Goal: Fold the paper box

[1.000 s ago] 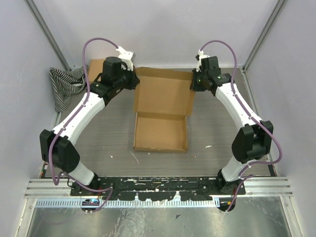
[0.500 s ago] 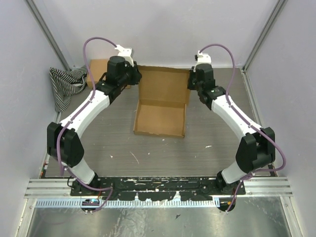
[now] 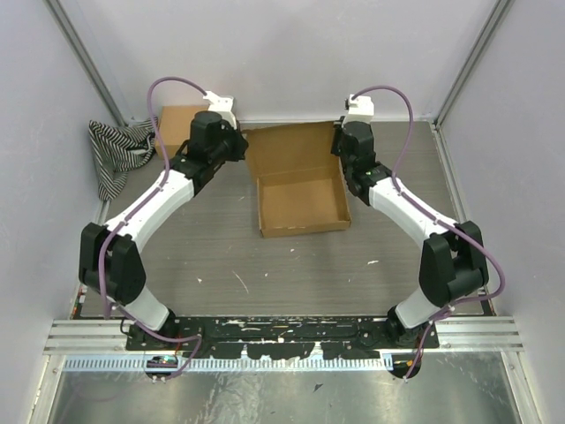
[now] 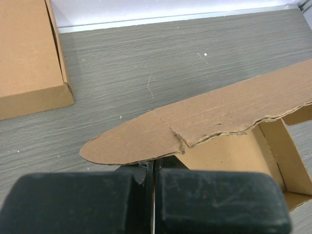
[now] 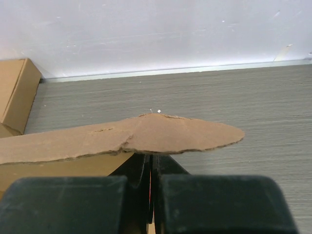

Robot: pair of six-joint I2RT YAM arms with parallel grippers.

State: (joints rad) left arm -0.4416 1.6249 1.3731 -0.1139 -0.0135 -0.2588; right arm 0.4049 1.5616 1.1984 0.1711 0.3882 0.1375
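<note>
- Box shift: the paper box (image 3: 300, 201) now sits right of centre on the table (image 3: 221, 247), skewed, with its near edge swung rightward. A second ago it lay square and further left.
- Lid (image 3: 291, 150): it was already lifted a second ago; now it is still lifted at the far side and tilts up from the hinge. I read this as the lid-closing step under way. The tray walls already stand, and the lid is not yet over the tray.
- Arms: both are still at the lid's far corners.
- Spare cardboard box (image 3: 181, 119): far left, just beside the left arm, apart from the lid. The striped cloth (image 3: 115, 150) lies further left.
- Left gripper (image 4: 153, 170): fingers pressed together, pinching the rounded ear flap (image 4: 131, 144) at the lid's left end. The cardboard edge looks ragged at the crease.
- Right gripper (image 5: 152, 165): same, clamped tight on the right ear flap (image 5: 185, 132), holding it clear of the table.
</note>
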